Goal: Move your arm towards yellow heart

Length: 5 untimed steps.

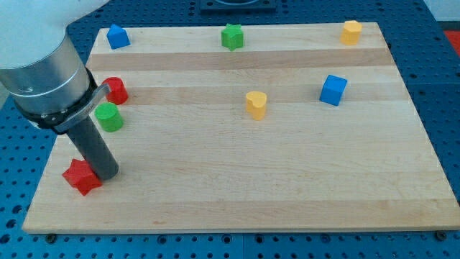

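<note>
Currently my tip [106,175] rests at lower left, touching the red star block [80,176]; no claw fitted, nothing grasped. Yellow heart [256,103] sits mid-frame, well apart. Recommended: travel up-right over bare board [287,194], stopping just beside it.

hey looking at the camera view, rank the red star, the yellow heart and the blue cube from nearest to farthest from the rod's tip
My tip sits at the view's lower left.
1. Red star: right beside the tip, on its left.
2. Yellow heart: mid-board, up and to the right.
3. Blue cube: farther right still, past the heart.
</note>
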Each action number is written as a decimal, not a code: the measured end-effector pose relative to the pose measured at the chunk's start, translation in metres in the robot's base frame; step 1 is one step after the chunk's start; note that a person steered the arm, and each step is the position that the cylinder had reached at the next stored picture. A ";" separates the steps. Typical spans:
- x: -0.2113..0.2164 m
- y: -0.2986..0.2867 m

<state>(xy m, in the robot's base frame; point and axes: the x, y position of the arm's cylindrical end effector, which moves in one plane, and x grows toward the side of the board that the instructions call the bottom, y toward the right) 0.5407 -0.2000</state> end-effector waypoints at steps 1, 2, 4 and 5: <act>-0.013 0.012; -0.044 0.060; -0.116 0.112; -0.158 0.124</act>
<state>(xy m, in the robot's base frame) 0.3827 -0.0762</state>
